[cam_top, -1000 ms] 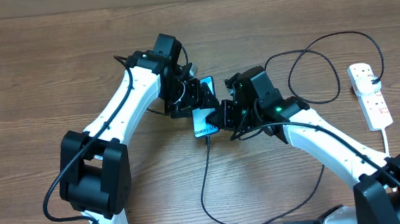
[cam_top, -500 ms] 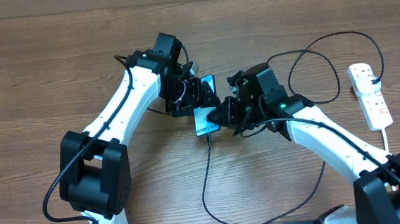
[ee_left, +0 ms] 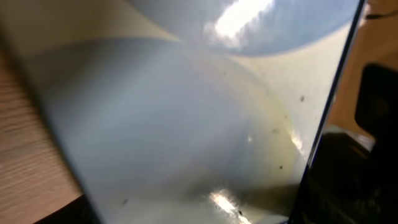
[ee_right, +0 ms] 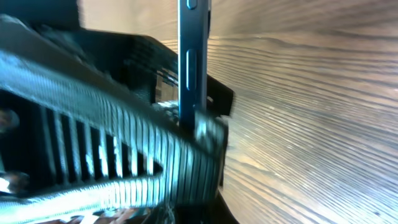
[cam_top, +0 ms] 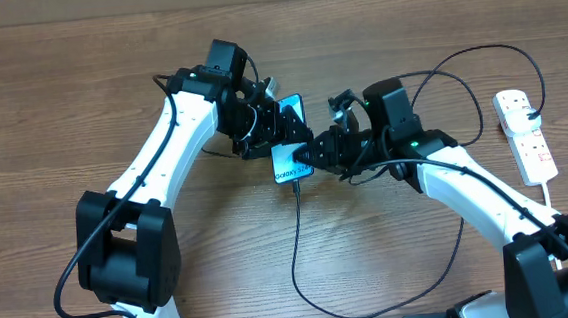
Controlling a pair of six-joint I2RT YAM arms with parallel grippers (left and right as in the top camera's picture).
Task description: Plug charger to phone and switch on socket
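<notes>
Apparently left fingers (cam_top: 265,132) grip the tilted phone (cam_top: 287,167) aloft; right fingers (cam_top: 318,154), closed, pinch its edge.

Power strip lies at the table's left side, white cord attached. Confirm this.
Not left. The power strip lies at the table's right side, white cord attached; the overhead view shows it.
</notes>
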